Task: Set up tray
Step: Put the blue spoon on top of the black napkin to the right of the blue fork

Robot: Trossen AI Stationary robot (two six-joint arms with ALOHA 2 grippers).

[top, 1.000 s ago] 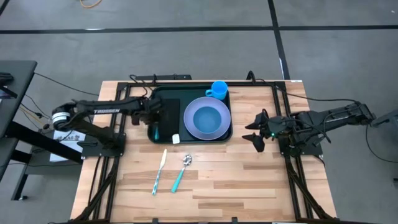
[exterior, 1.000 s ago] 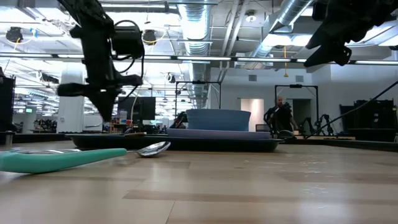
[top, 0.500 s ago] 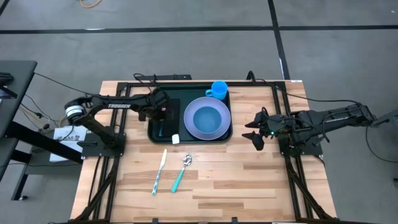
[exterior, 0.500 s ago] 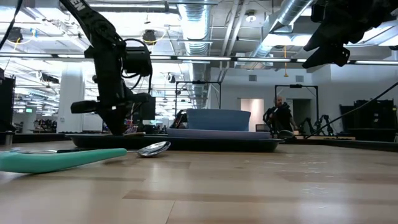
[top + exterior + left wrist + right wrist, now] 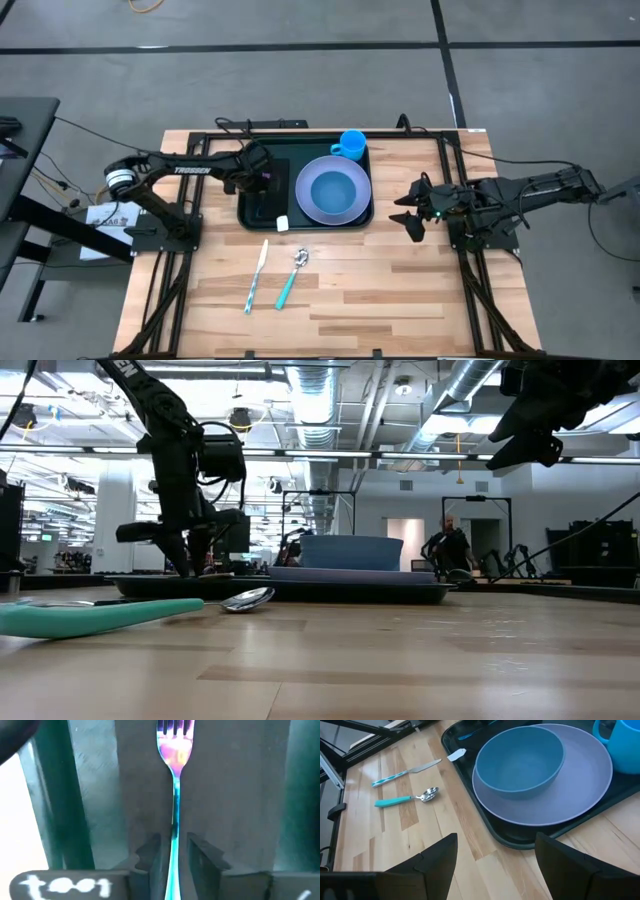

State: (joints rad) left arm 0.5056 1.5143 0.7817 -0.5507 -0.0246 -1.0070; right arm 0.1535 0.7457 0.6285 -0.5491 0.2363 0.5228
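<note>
The dark green tray (image 5: 244, 217) holds a black napkin (image 5: 270, 160), a lavender plate (image 5: 333, 212) with a blue bowl (image 5: 334, 187), and a blue cup (image 5: 352, 144). A fork (image 5: 175, 780) with an iridescent head and a teal handle lies lengthwise on the napkin (image 5: 230, 795). My left gripper (image 5: 262, 181) is low over the napkin. It is narrowly open, with one finger (image 5: 150, 857) on each side of the fork's handle and a small gap between fingers and handle. My right gripper (image 5: 412, 212) waits open above the table, right of the tray.
A knife (image 5: 256, 277) and a teal-handled spoon (image 5: 291, 277) lie on the wood on the near side of the tray. A small white tag (image 5: 283, 223) sits at the tray's near rim. Bare wood stretches toward the table's near and right edges.
My left gripper has moved toward the table's right and come down onto the tray's napkin area, and the fork's teal handle shifted along with it. Over the last half second it has opened a little.
</note>
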